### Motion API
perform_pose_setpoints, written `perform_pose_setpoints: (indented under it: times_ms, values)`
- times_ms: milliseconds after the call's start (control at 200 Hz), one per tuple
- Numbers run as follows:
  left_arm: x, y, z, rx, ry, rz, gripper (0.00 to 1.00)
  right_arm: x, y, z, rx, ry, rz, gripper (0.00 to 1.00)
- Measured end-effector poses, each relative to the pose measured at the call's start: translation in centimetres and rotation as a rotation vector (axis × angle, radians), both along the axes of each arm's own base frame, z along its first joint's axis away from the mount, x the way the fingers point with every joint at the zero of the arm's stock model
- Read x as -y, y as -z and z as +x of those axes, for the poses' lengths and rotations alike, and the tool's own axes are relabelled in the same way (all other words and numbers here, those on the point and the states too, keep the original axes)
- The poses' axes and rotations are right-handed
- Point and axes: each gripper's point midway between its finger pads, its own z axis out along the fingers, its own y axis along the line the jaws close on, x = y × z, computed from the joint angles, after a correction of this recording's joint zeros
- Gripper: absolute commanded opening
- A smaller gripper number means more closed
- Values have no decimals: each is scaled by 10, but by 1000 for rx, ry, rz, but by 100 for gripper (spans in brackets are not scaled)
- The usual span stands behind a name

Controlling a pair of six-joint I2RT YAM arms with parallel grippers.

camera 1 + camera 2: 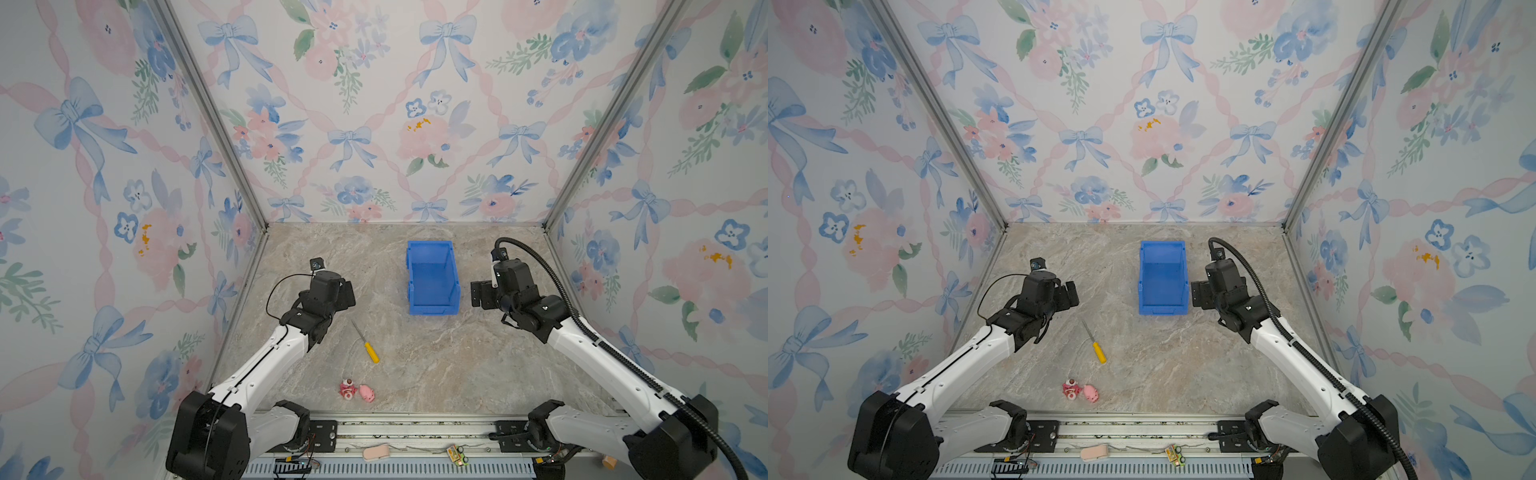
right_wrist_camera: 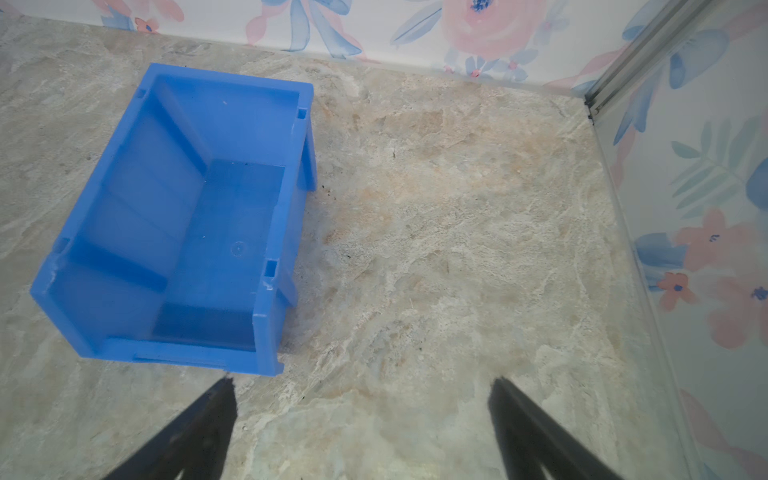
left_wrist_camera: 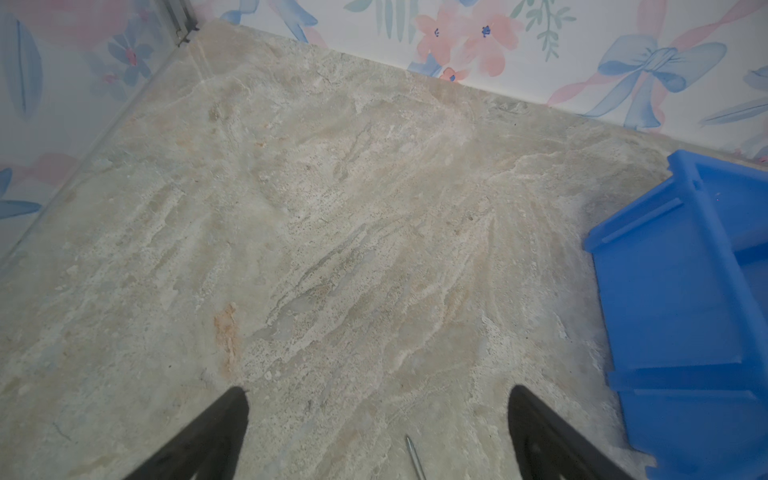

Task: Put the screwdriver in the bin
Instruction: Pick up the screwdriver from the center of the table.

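The screwdriver [image 1: 366, 344] [image 1: 1095, 348], yellow handle and thin silver shaft, lies flat on the marble table, front of centre. Only its metal tip [image 3: 413, 455] shows in the left wrist view, between the fingers. My left gripper [image 1: 346, 294] [image 1: 1069, 295] [image 3: 376, 395] hovers open just behind and left of it, holding nothing. The blue bin [image 1: 434, 309] [image 1: 1163, 309] [image 3: 673, 311] [image 2: 137, 199] stands empty, back of centre. Right beside the bin's right wall, my right gripper [image 1: 480, 293] [image 1: 1200, 295] [image 2: 361, 384] is open and empty.
Two small pink toys [image 1: 357, 390] [image 1: 1079, 391] lie near the front edge, in front of the screwdriver. A pink block [image 1: 376, 452] and a small toy car [image 1: 457, 454] rest on the front rail. Floral walls close in the table on three sides.
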Motion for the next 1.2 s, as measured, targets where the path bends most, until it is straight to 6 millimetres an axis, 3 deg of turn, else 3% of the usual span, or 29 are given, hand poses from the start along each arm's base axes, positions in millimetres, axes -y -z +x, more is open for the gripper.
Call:
perform_pose_setpoints:
  times_ms: [160,390,595,780,1200]
  values:
    - [18,22,-28,-91,40,-62,98,-15,8,-11,-52,-63,30,97]
    - [44,39,-52,-202,69,-153,98,-17,5,-19,-60,-87,44,97]
    - [67,71,-78,-353,75,-163,87,-18,11,-22,-86,-106,27,97]
    - [79,87,-97,-431,66,-146,77,-21,15,-18,-102,-122,9,97]
    - [91,115,-113,-525,32,-82,59,-28,12,-14,-89,-148,23,97]
